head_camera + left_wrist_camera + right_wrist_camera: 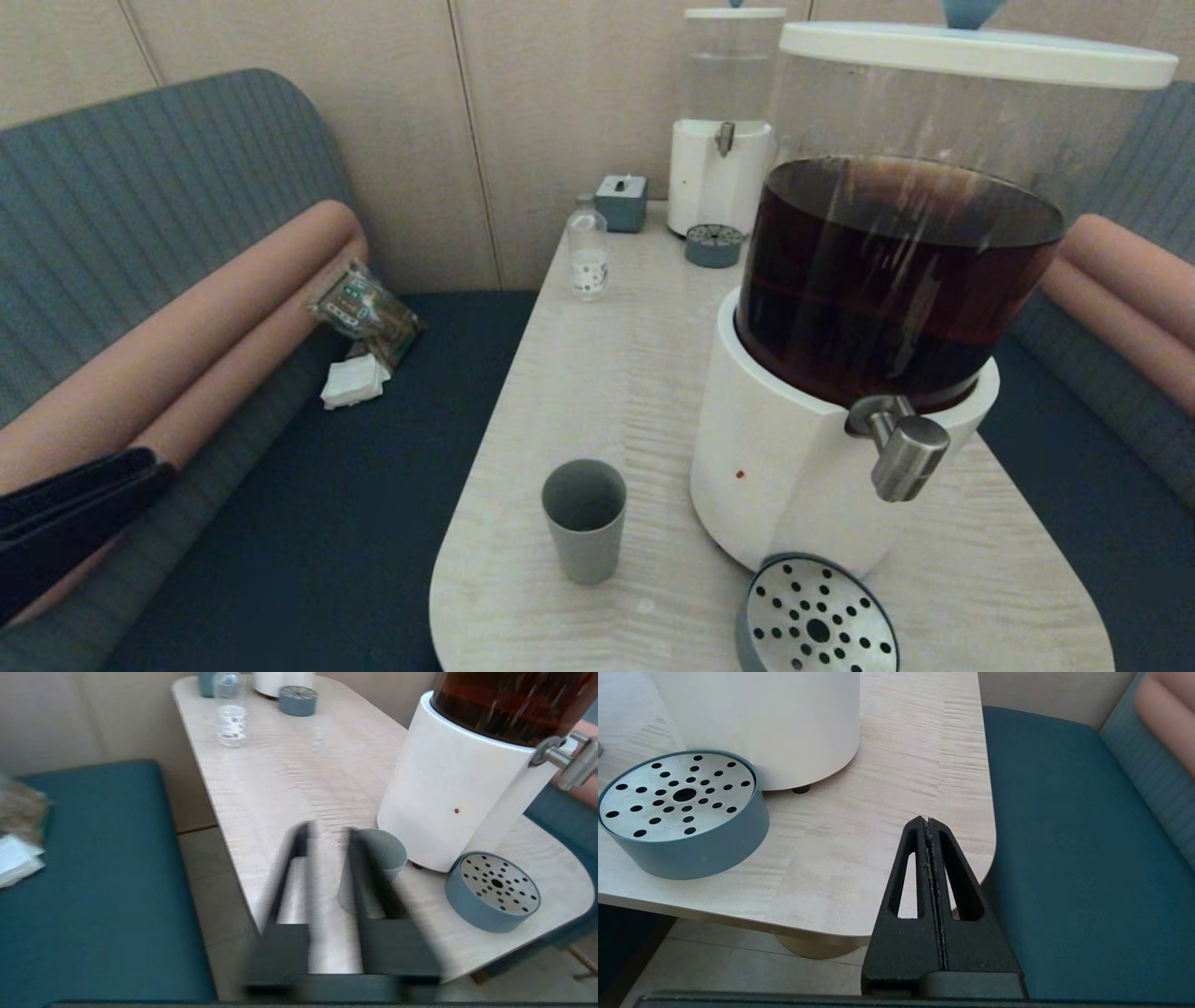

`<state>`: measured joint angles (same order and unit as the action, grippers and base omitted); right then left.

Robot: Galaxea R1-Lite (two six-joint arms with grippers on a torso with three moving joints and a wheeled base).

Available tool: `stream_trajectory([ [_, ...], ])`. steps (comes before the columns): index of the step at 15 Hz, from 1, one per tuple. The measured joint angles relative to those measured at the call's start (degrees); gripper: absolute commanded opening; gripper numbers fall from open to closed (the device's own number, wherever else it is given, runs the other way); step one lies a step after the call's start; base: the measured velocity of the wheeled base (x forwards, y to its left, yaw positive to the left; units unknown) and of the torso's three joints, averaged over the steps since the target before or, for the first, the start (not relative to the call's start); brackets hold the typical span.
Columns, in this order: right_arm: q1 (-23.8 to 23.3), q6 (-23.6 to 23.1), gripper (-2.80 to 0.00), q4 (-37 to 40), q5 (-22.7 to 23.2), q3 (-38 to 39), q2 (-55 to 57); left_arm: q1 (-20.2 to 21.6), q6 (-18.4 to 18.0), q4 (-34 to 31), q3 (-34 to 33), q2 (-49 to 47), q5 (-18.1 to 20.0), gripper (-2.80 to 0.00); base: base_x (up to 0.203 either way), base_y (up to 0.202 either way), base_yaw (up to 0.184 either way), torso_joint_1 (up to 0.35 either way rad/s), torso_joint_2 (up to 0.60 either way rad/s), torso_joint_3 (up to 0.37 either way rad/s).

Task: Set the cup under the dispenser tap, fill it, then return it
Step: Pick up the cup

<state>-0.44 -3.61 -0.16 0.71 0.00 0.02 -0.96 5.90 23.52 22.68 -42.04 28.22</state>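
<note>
The cup (pixel 584 519) stands upright and empty on the bench (pixel 616 355), just beside the white base of the large dispenser (pixel 775 467) and on its left. It is not yet under the dispenser tap (pixel 904 450), which juts out above the round perforated drip tray (pixel 816 618) at the near edge of the bench.

The left gripper (pixel 327 835) is off the bench edge and pointed at the cup, with its jaws apart. In the left wrist view one finger crosses in front of the cup, but the blur there is heavy and contact appears not to have been made. The right gripper (pixel 928 820) hangs by the near right corner of the bench, jaws pressed together on nothing.

Judged step: the approach to the first grasp. The next move calls for the open jaws to straddle the cup wall squarely, close, then carry it rightward onto the tray beneath the spout without knocking the base.

Only a dark part of the left arm shows at the head view's lower left edge. The drip tray is cut off by that view's lower edge.
</note>
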Motion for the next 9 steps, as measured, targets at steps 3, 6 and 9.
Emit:
stream_trajectory([
  [3,0.0,0.0,-2.80,0.0,0.0,0.0,0.0,0.0,2.2,6.2,-0.4,-7.8,1.1,0.00,0.000,0.000,0.000,0.000,0.00,0.000],
  [6,0.0,0.0,-2.80,0.0,0.0,0.0,0.0,0.1,11.6,14.2,2.1,-15.1,0.0,0.00,0.000,0.000,0.000,0.000,0.00,0.000],
  [9,0.0,0.0,-2.80,0.0,0.0,0.0,0.0,0.1,15.1,20.7,1.9,-19.2,7.1,0.00,0.000,0.000,0.000,0.000,0.00,0.000],
])
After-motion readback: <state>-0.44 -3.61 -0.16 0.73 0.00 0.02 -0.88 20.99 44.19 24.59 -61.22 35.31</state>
